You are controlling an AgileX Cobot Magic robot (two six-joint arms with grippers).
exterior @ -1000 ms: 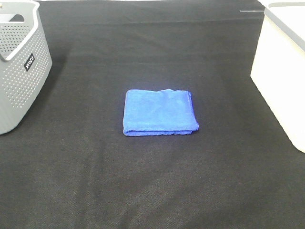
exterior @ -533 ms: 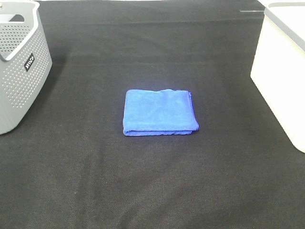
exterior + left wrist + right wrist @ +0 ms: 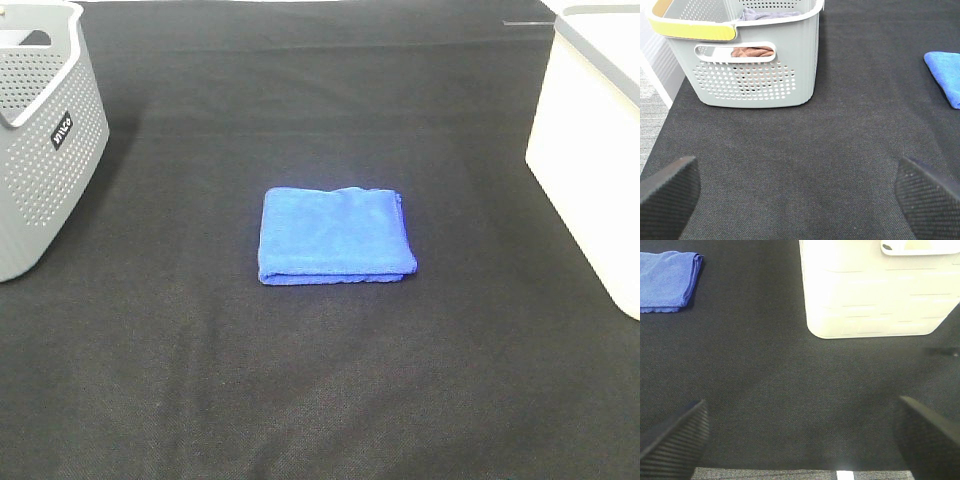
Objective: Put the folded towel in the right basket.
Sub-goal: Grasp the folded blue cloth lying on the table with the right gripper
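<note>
Your left claw (image 3: 799, 197) is hanging over the black counter (image 3: 320, 420) with its fingers spread wide, and your right claw (image 3: 800, 437) is doing likewise. The folded towel (image 3: 335, 236) is lying flat mid-counter, well apart from the white right basket (image 3: 590, 150). The grey basket (image 3: 40, 180) is carrying a small label (image 3: 62, 130), too small to read surely.

1 blue towel (image 3: 335, 236). 2 baskets: 1 grey basket (image 3: 45, 170) with holes, 1 white basket (image 3: 590, 170). 2 cloths seen in grey basket: 1 brown cloth (image 3: 752, 51), 1 grey cloth (image 3: 765, 14). 1 yellow handle (image 3: 695, 27) on grey basket. 1 small label (image 3: 62, 130) on grey basket. 1 black table (image 3: 320, 400). 2 grippers: 1 left gripper (image 3: 799, 192), 1 right gripper (image 3: 800, 435). 2 fingers (image 3: 667, 192) show on left gripper, 2 on right, 4 in all.
</note>
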